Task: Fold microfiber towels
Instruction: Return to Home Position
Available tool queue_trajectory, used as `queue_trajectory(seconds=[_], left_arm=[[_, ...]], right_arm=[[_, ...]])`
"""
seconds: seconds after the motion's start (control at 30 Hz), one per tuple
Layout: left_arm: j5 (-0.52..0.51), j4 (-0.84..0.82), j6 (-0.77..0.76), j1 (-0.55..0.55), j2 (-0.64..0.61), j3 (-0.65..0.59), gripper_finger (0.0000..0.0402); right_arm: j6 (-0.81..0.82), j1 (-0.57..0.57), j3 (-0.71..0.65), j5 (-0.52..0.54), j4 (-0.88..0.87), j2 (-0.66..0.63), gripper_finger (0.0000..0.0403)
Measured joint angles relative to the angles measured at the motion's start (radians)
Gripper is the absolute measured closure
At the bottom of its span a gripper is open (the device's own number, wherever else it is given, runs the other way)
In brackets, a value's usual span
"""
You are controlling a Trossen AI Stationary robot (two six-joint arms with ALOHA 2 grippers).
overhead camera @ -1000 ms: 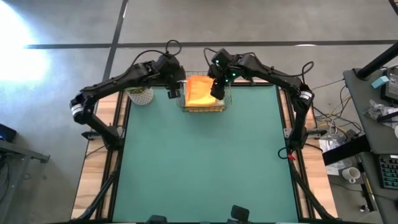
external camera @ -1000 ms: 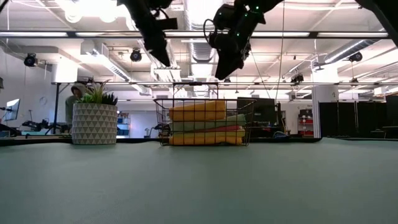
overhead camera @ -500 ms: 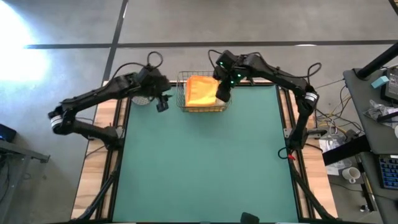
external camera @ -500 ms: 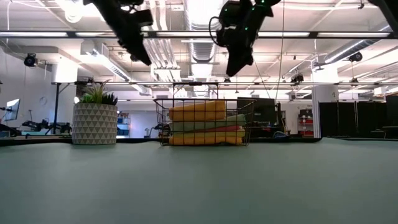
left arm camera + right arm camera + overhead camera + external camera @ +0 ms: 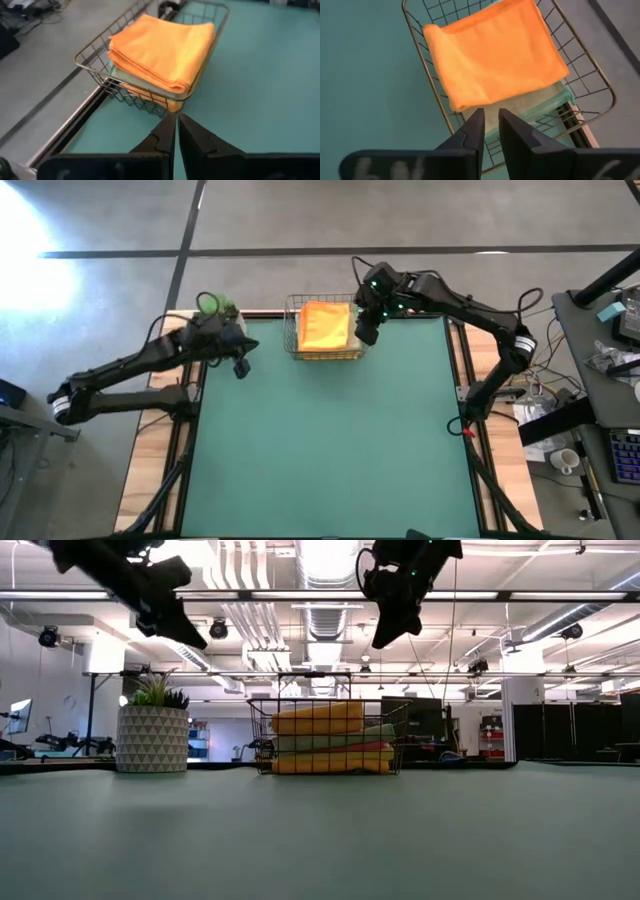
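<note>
Your left claw [image 5: 240,367] has swung clear of the wire basket [image 5: 292,350]: a second ago it hung right at the basket's left rim, and now it sits over the left edge of the tabletop [image 5: 330,450], with its arm stretched low and far out to the left. That retreat has partly covered the potted plant [image 5: 210,305], which the arm is now hiding from above. Your right claw [image 5: 366,332] has moved less, sliding from over the basket to just above its right rim. In the wrist views both claws are empty. The left one's fingers are drawn to a hairline slit and the right one's are close together with only a narrow gap. The microfiber towels haven't stirred. The folded orange towel [image 5: 325,325] lies flat on top of the stack in the basket, and the low view shows a pale green layer [image 5: 340,737], a thin reddish one and another orange-yellow fold beneath it. No cloth is left on the tabletop, so I'd judge the folding done. What remains is drawing both arms back to rest, the right one having farther to go.
</note>
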Motion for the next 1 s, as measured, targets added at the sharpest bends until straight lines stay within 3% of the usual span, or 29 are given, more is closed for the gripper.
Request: queue_trajectory(seconds=[0.43, 0.6, 0.8, 1.0], left_arm=[[0.056, 0.292, -0.273, -0.027, -0.206, -0.299, 0.0401], [0.055, 0.379, -0.301, -0.061, -0.255, -0.387, 0.0401], [0.055, 0.383, -0.445, -0.108, -0.302, -0.464, 0.0401], [0.054, 0.312, -0.47, -0.177, -0.42, -0.476, 0.0401]], right_arm=[[0.01, -0.007, -0.043, 0.002, 0.056, -0.038, 0.036], [-0.038, -0.044, -0.043, 0.003, 0.098, -0.038, 0.036], [-0.006, -0.114, -0.043, 0.003, 0.091, -0.038, 0.036], [-0.003, -0.141, -0.043, 0.002, 0.086, -0.038, 0.036]])
